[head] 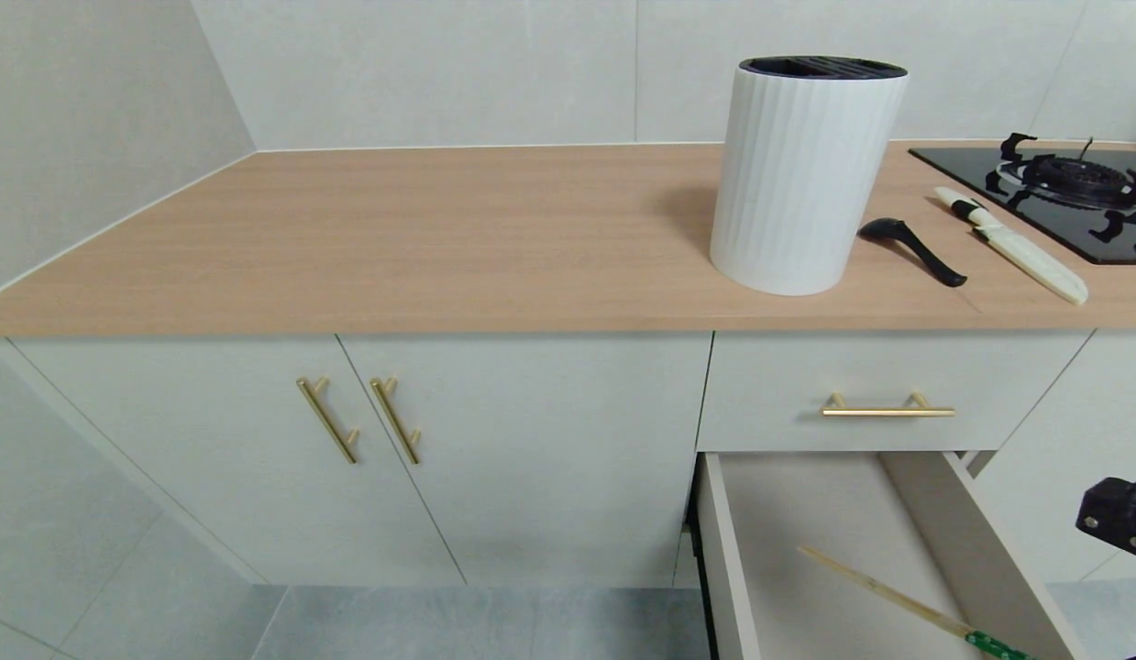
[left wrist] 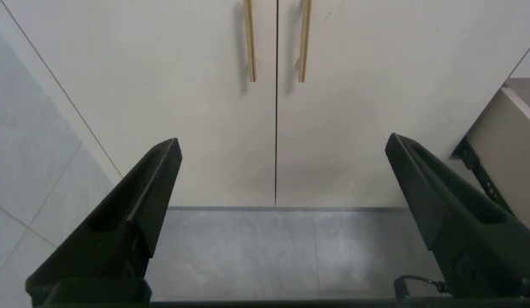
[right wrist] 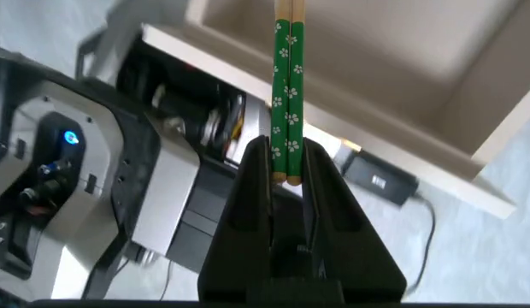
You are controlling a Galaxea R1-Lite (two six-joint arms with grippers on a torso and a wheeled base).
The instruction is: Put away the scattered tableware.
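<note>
The right gripper [right wrist: 288, 162] is pinching a pair of pale bamboo chopsticks with green flower-patterned butts [right wrist: 287, 85], its black jaws pressing on the green ends from both sides. The sticks are lying side by side and touching along their length. In the head view their bare tips are reaching slantwise over the inside of the pulled-out white drawer [head: 723, 550] below the counter (whether they are touching the drawer floor, I cannot tell).

The left gripper [left wrist: 282, 147] is hanging low before the white cabinet doors with slim brass bar handles [left wrist: 250, 38], its jaws spread wide and holding nothing.

On the light wooden countertop [head: 393, 238] a tall white ribbed cylindrical holder with a black slotted top [head: 806, 174] is standing upright. Just beside it, on the robot's right, a black plastic ladle [head: 911, 247] is lying flat, its bowl nearest the holder. Further right, a cream-coloured knife with a black band at the handle [head: 1012, 246] is lying near the edge of the black glass gas hob [head: 1063, 192], apart from the ladle.
</note>
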